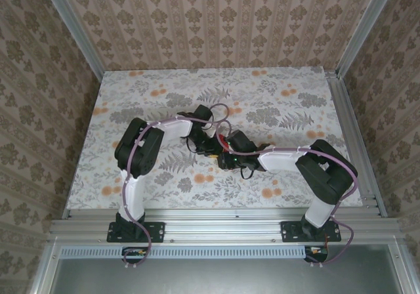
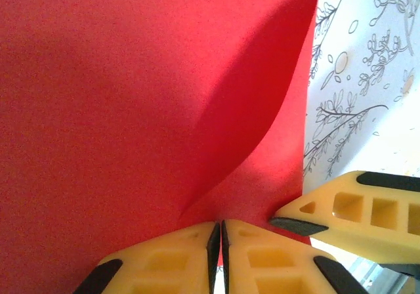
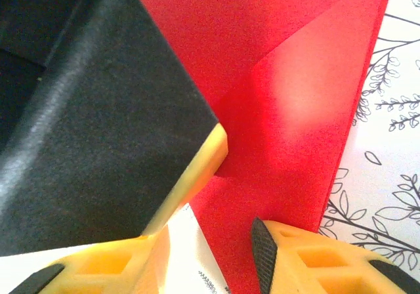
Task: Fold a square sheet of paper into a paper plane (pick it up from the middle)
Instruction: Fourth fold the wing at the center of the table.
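Worktop [image 1: 282, 94]: the back half and the left side strip lie open, so there is room to pass there. Patterned walls [image 1: 39, 77] hem it in left, right and behind, with metal rails [image 1: 354, 143] along the edges.

Centre is tight: both forearms and looped cables [image 1: 223, 106] converge there.

Left gripper [image 2: 220, 238] has its jaws pinched on the square sheet of paper [image 2: 118, 123]. The sheet's raised curl blocks the way ahead and to the left.

Right gripper [image 3: 207, 238], jaws apart, sits just beside. One of its fingers [image 2: 354, 205] crowds the sheet's edge. The left gripper's black body stands close on its left; no passage there.

Bare worktop lies past the sheet's right edge.
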`<state>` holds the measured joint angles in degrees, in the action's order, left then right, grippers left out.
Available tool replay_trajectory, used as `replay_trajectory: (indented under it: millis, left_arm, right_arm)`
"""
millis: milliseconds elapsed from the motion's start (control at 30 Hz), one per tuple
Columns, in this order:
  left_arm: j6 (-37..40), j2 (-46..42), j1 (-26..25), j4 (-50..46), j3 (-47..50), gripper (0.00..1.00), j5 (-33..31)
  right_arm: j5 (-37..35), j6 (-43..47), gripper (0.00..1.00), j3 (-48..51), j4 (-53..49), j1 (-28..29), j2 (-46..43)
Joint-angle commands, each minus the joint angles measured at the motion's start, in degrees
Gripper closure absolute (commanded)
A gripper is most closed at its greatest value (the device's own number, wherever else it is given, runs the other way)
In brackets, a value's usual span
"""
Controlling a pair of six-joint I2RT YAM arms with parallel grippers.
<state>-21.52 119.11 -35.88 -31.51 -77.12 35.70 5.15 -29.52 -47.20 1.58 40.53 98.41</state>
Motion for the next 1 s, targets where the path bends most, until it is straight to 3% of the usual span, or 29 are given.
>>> replay_trajectory:
  millis: [0, 333, 967]
  left_arm:
    - [3.77, 6.35, -1.37, -6.91, 0.86, 0.85, -12.06]
    - [4.56, 10.06, -2.79, -9.58, -0.92, 0.84, -18.26]
    - [5.14, 11.49, -3.23, -10.92, -2.24, 0.84, -19.0]
  right_arm:
    - [1.33, -0.13, 0.57, 2.69, -5.19, -0.79, -0.28]
    - [4.31, -0.9, 0.57, 5.77, -2.98, -1.77, -2.0]
    - [12.05, -2.04, 0.59, 11.78, -0.52, -2.39, -5.15]
